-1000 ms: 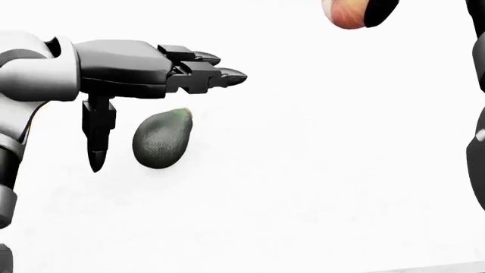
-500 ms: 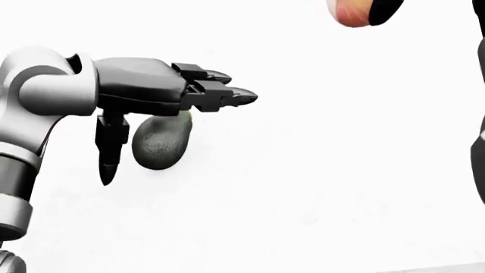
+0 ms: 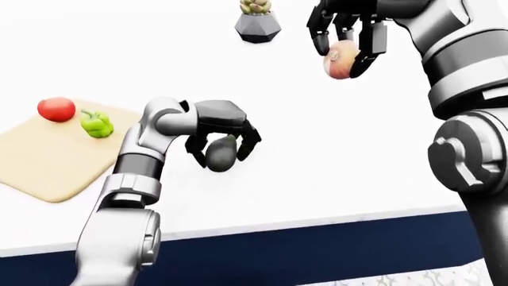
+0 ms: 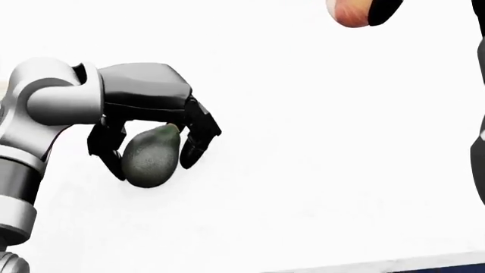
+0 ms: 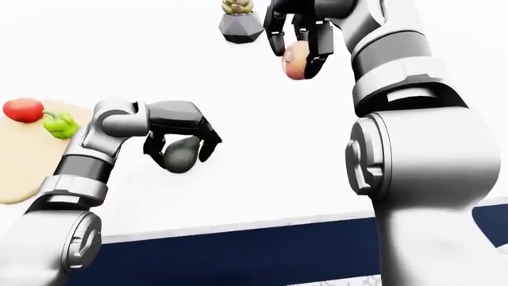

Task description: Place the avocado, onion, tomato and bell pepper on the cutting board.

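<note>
A dark green avocado (image 4: 152,158) lies on the white counter, and my left hand (image 4: 152,169) is shut on it, thumb on its left side and two fingers on its right. Near the top of the left-eye view my right hand (image 3: 345,44) is raised above the counter and shut on the pinkish onion (image 3: 341,59). At the left of that view the tan cutting board (image 3: 47,161) carries the red tomato (image 3: 56,109) and the green bell pepper (image 3: 96,124) near its top corner.
A small potted succulent (image 3: 256,21) in a grey faceted pot stands at the top of the left-eye view. The white counter's edge (image 3: 317,223) runs along the bottom, with a dark blue cabinet front below it.
My left hand has dropped from above the avocado, and its fingers, stretched out before, have curled round the fruit. The right hand still holds the onion in about the same place.
</note>
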Robot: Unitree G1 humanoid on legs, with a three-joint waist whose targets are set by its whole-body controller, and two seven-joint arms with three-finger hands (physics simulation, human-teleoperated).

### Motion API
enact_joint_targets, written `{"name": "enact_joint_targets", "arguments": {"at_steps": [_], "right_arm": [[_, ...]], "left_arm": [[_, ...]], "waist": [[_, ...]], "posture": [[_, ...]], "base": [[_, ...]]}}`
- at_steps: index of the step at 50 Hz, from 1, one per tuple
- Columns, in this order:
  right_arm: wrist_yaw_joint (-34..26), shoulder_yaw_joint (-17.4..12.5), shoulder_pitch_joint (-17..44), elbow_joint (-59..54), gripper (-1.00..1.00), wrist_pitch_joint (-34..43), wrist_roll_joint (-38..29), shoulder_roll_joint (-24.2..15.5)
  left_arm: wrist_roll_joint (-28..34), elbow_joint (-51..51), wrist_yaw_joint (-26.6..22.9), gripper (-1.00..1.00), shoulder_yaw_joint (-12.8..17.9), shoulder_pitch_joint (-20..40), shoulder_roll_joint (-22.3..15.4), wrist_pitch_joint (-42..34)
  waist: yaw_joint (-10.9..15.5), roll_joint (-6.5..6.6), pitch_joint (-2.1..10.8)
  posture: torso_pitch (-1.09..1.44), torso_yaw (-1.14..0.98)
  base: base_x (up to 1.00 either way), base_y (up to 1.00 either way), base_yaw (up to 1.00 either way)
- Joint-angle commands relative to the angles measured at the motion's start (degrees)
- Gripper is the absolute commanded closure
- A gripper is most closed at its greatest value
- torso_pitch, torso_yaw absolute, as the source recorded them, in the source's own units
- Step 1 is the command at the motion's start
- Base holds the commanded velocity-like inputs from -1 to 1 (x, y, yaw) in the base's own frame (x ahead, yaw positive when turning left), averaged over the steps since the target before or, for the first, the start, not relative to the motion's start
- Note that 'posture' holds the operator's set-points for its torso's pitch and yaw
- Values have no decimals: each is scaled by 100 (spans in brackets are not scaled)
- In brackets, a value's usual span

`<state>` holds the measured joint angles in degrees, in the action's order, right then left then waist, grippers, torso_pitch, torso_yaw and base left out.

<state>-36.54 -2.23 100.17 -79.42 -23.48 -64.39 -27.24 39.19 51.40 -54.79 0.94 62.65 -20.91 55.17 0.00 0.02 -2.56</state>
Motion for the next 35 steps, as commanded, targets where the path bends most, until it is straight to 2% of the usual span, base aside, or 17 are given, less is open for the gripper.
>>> {"name": "enact_joint_targets", "arguments": {"at_steps": [1,14,25,31,32,35], "right_arm": [[116,-58,251,248,100,12,83,-75],[91,-44,293,255,100,18,70,-132],[81,-63,278,250,100,-18,81,-123],[-28,-250,203,287,100,-227,456,-144],[-89,-430,-218,334,100,-575,727,-322],[-229,-437,-314,379,100,-504,979,-325]], "left_arm": [[32,-18,-113,100,3,76,-76,48],[-323,-119,-424,100,142,264,-218,-135],[-377,56,-387,100,174,366,-428,-104],[-473,181,-408,100,237,508,-556,-116],[-742,260,-576,100,415,845,-728,-296],[-806,276,-581,100,389,914,-792,-329]], "waist": [[19,-14,156],[13,-5,151],[12,-13,137],[15,-12,139],[13,-14,138],[21,-48,137]], "posture": [[0,0],[0,0],[0,0],[0,0],[0,0],[0,0]], "base": [[0,0,0],[0,0,0],[0,0,0],[0,0,0],[0,0,0],[0,0,0]]}}
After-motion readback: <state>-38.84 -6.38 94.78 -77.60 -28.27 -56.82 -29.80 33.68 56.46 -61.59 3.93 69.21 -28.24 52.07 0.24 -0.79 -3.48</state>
